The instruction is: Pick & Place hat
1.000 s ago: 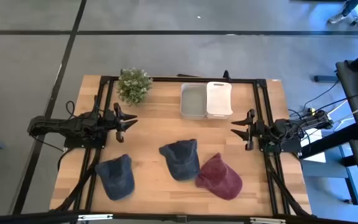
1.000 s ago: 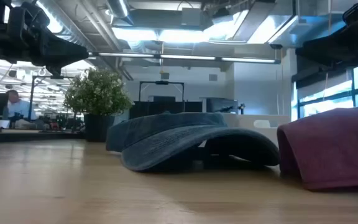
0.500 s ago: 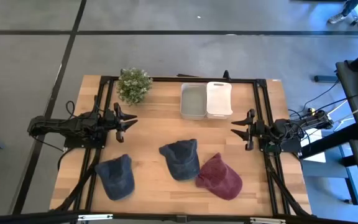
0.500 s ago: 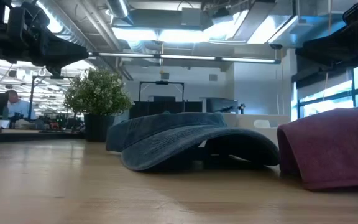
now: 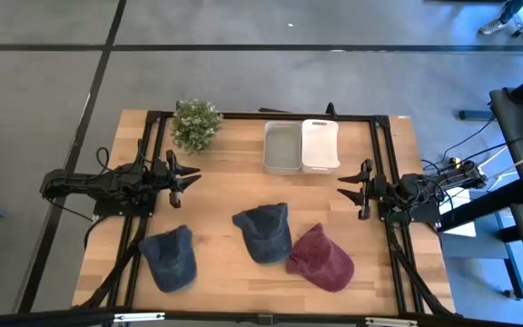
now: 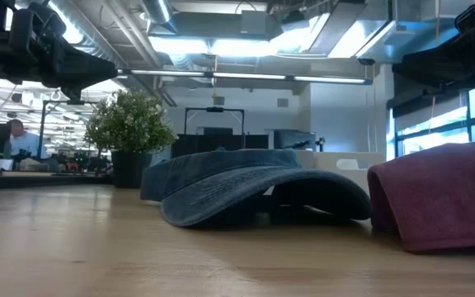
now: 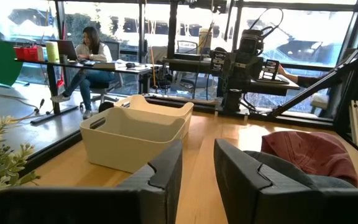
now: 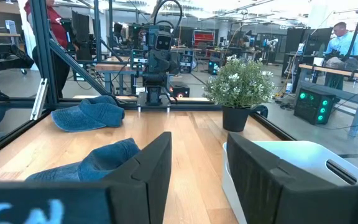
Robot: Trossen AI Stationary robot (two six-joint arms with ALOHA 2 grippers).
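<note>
Three hats lie on the near half of the wooden table (image 5: pixel 225 186). A blue hat (image 5: pixel 170 257) sits near the left corner, a second blue hat (image 5: pixel 264 232) lies in the middle, and a maroon hat (image 5: pixel 321 257) lies just to its right, the two appearing to touch or nearly touch at their edges. In the low view the middle blue hat (image 6: pixel 250 194) rests brim down on the wood, with the maroon hat (image 6: pixel 439 194) close at its right.

At the far edge stand a small potted plant (image 5: pixel 195 124) towards the left and two pale bins side by side: a greyish bin (image 5: pixel 282 148) and a white bin (image 5: pixel 320 145), touching each other.

The left gripper (image 5: pixel 187 175) hangs at the left side of the table, pointing inward, well apart from every hat, its fingers spread to a moderate gap and holding nothing. Its own wrist view shows the two dark fingers (image 7: pixel 163 174) parted, with the bins and the maroon hat (image 7: pixel 309 152) beyond them.

The right gripper (image 5: pixel 345 186) waits at the right side, pointing inward and likewise empty, fingers parted (the right wrist view shows a clear gap between them). Past its fingers (image 8: pixel 148 165) that view takes in the blue hats, the plant (image 8: pixel 240 90) and the left arm across the table
</note>
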